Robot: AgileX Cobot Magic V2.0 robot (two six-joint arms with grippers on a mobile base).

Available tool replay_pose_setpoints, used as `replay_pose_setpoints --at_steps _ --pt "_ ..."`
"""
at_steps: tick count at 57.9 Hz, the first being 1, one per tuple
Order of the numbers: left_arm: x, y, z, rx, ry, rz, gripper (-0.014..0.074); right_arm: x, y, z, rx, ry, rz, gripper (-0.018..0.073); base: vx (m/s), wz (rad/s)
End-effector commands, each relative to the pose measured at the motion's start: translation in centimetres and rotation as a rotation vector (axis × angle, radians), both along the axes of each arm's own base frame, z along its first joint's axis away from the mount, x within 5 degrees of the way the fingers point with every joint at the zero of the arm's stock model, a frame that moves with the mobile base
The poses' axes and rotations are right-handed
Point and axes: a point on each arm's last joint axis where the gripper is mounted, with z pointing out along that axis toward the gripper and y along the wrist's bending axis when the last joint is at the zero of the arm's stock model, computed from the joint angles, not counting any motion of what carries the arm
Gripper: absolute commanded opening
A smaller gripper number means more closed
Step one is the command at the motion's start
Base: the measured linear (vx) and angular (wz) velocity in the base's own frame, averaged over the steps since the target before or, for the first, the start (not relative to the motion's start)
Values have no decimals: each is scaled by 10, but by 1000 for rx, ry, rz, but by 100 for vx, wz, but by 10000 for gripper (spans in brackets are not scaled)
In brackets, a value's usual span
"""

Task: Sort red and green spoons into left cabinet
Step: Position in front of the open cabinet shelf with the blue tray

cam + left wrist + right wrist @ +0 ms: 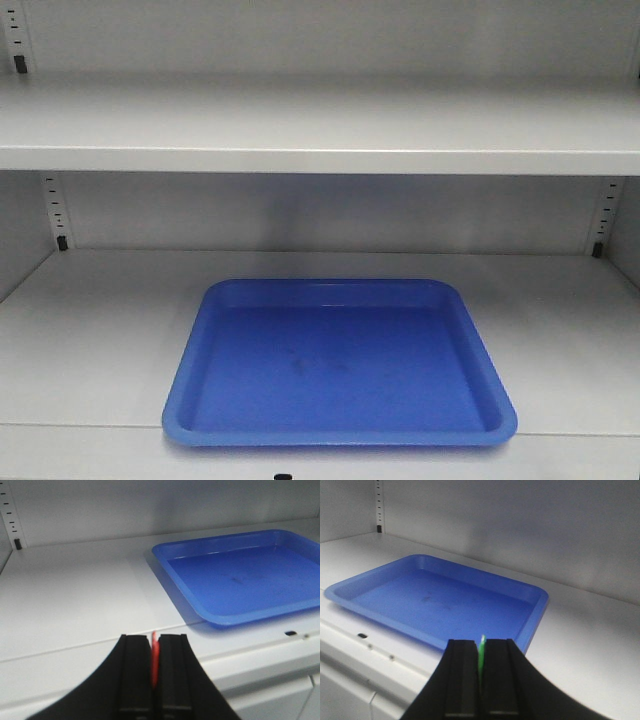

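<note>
The left tool [155, 639] pinches the red spoon [154, 647] and the right tool [481, 642] the green spoon [482, 651], both at the shelf's [75, 595] front edge beside the blue tray [340, 437]. The thin, light, slippery handles probably twist easily.

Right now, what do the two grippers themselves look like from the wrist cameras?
Both look alike. The left gripper and right gripper each show two matte black, flat-faced rectangular fingers rising from a black body that flares outward in curves. No cables, markings or arm links show; the front view shows neither arm.
</note>
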Motion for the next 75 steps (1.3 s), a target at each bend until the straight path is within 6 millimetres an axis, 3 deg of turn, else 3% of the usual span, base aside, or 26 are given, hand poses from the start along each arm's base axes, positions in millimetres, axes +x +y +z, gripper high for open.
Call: replay_pose_setpoints --at_steps 1,75 --pt "2 0 16 -43 -91 3 -6 2 -3 14 35 -63 -39 -3 21 -4" --pt "2 0 18 -49 -110 7 -6 2 -3 14 43 -66 -41 -3 5 -1"
